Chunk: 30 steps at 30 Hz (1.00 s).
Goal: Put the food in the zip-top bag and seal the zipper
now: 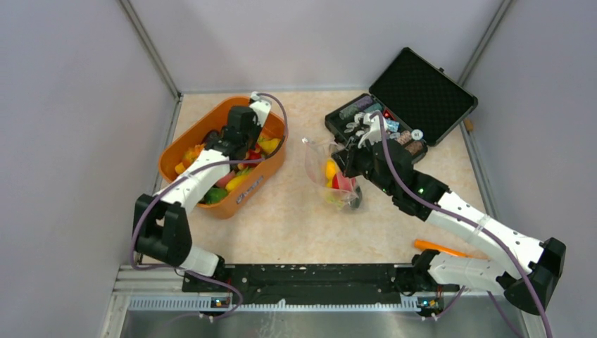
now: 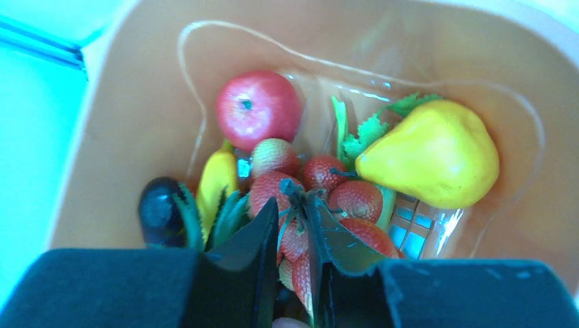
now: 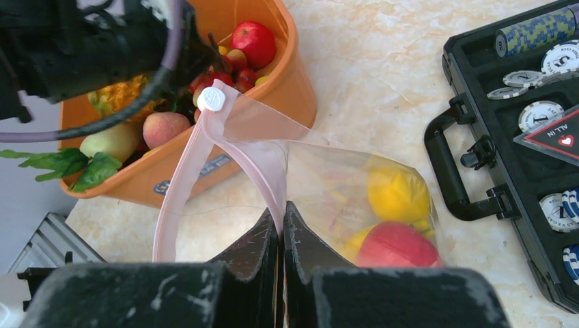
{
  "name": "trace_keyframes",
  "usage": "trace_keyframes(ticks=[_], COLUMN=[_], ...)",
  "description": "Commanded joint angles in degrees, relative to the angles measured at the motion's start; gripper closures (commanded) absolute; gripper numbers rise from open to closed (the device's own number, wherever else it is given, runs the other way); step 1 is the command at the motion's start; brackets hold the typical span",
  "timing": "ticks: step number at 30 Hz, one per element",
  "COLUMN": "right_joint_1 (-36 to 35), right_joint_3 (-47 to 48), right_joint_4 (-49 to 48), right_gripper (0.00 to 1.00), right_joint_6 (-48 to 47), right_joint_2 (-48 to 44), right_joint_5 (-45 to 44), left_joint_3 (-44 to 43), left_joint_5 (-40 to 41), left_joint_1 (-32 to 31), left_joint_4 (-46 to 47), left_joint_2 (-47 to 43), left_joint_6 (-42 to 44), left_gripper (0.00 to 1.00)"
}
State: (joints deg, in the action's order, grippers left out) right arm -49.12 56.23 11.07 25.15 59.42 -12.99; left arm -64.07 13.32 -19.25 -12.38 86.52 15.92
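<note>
Left gripper (image 2: 291, 202): Down inside the orange basket (image 2: 123, 137), jaws drawn narrow on a red berry cluster (image 2: 341, 195). One finger lies against each side, and the green stem rises at the tips.
Right gripper (image 3: 282, 208): Clamped tight on the pink zipper (image 3: 183, 179) of the zip-top bag (image 3: 328, 171), pinching the strip at the bag's mouth. No gap shows between the fingers.
Zip-top bag: One, clear and crinkled. It rests on the table (image 1: 296, 225) between the basket and the black case (image 1: 422, 95), just beside the right gripper. Its mouth is pulled open in a loop, with one white slider (image 3: 212, 99) at the far end of the strip.
Food in the bag: At least four pieces show through the plastic. There is one round yellow piece (image 3: 399, 195), one red piece (image 3: 396, 247), a second yellow piece (image 3: 355, 240) partly hidden beneath, and a dark green piece.
Food around the left gripper: One red apple (image 2: 259, 109), one yellow pear (image 2: 433, 154), one dark purple piece (image 2: 158, 212), one long yellow piece (image 2: 217, 181) and green leaves (image 2: 362, 133). The cluster's berries are too bunched to count.
Also in the basket, seen from the right wrist: One peach-coloured fruit (image 3: 166, 128) and one pale green fruit (image 3: 113, 140).
Containers: One basket. One case, lid open, with poker chips (image 3: 539, 113) in its tray.
Arms: Two, one at the basket and one at the zip-top bag.
</note>
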Motion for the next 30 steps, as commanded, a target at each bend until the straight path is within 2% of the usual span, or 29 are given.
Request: trace_keyframes(ticks=[1,4,6,7,8,9,14,16,21,23,26,30], right_joint_1=[-0.4,-0.5,-0.4,-0.4,-0.4,-0.5,-0.4,-0.5,-0.4,-0.4,-0.4,-0.5], right_joint_3=[1.4,1.4,1.3,1.3,1.3,1.3,0.9,0.8,0.6,0.4,0.3,0.5], right_joint_4=[-2.1,-2.1,-2.2,-2.2,-2.2,-2.3,-2.4,-2.5,-2.0,-2.0,-1.8,-1.5], right_gripper=[0.97,0.97,0.97,0.97,0.97,0.97,0.97,0.97,0.97,0.97,0.97,0.97], right_joint_6=[-0.1,0.0,0.0,-0.1,-0.1,0.0,0.1,0.2,0.2,0.2,0.2,-0.1], right_joint_2=[0.1,0.1,0.1,0.0,0.1,0.1,-0.1,-0.2,-0.6,-1.1,-1.4,-1.5], right_joint_5=[-0.1,-0.2,-0.2,-0.1,-0.1,0.0,0.0,0.0,-0.3,-0.6,-1.2,-1.5], left_joint_3=[-0.2,0.7,1.7,1.9,2.2,2.8,2.3,1.5,0.6,-0.1,-0.9,-0.7], left_joint_5=[2.6,2.4,1.6,1.7,1.8,1.4,-3.8,-7.2,-14.0,-17.6,-18.1,-15.6], left_joint_1=[0.4,0.4,0.4,0.5,0.5,0.6,1.3,1.5,1.6,1.6,1.8,1.8], left_joint_4=[1.1,2.1,2.9,2.9,2.9,3.3,2.1,1.8,4.2,4.3,5.3,7.4], left_joint_2=[-6.9,-9.5,-10.9,-11.3,-11.6,-11.9,-10.0,-8.2,-3.8,-1.7,0.8,1.9], left_joint_6=[-3.2,-4.2,-4.2,-4.7,-5.1,-5.3,-8.4,-8.8,-8.3,-5.4,-2.8,-1.8], left_gripper=[0.79,0.87,0.87,0.79,0.63,0.53,0.34,0.29,0.29,0.33,0.35,0.42])
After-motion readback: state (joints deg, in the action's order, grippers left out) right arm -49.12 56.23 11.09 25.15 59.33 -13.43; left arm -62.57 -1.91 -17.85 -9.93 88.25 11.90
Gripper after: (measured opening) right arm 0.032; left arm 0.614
